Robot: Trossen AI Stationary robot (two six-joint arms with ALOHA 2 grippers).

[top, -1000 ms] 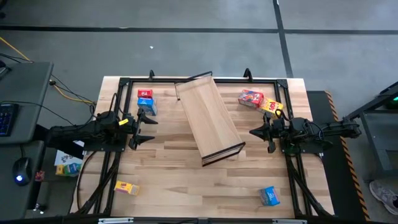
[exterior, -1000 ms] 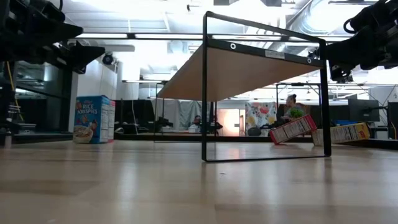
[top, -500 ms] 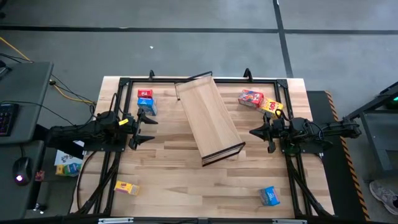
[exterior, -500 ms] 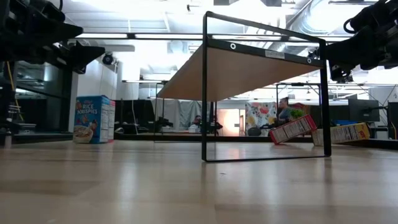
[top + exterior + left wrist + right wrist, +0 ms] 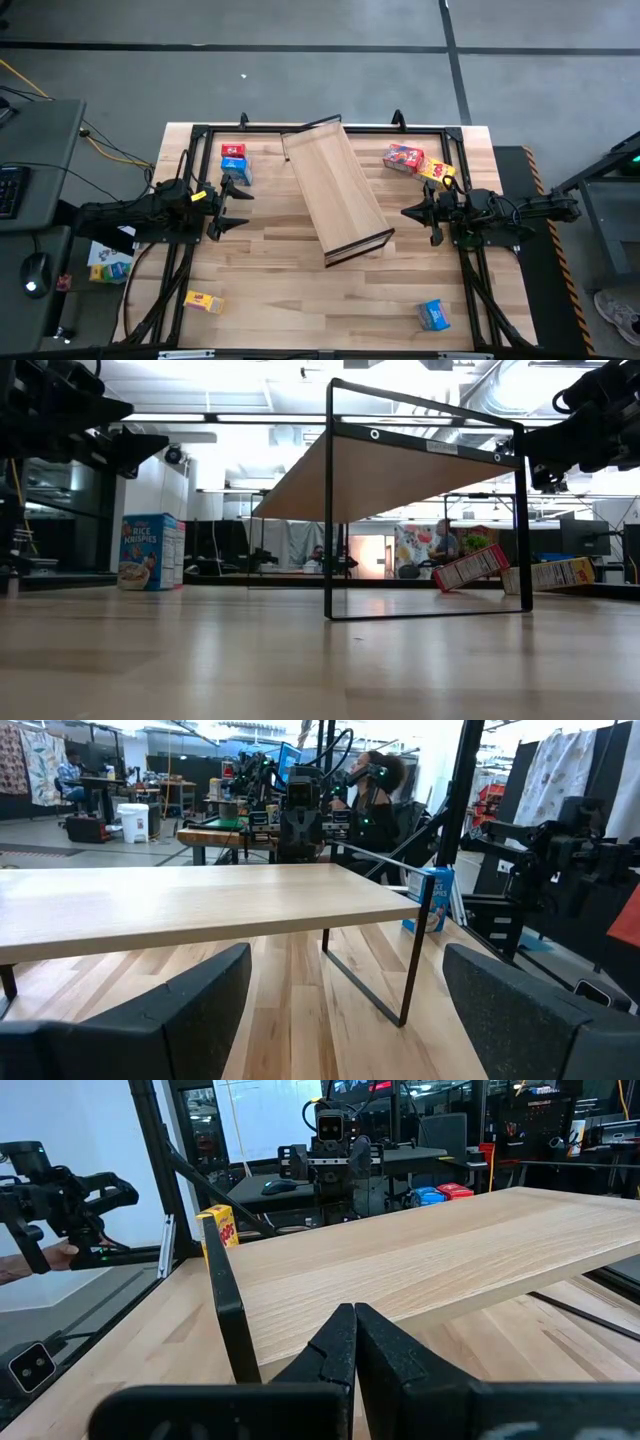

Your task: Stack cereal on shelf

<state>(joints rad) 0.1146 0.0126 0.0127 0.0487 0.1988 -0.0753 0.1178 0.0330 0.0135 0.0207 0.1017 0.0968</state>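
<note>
On the shelf (image 5: 334, 192), mid-table and slanted: no cereal yet, so nothing stacked. Six boxes loose on the tabletop: red (image 5: 233, 151), blue (image 5: 237, 170), red (image 5: 403, 158), yellow (image 5: 436, 171), yellow (image 5: 203, 300), blue (image 5: 433, 315). Left gripper (image 5: 229, 210) spread wide, right gripper (image 5: 418, 214) pinched together, both empty.

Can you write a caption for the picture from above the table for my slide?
Two robot arms wait beside an empty wooden shelf, left gripper open, right gripper shut, cereal boxes scattered around.
</note>
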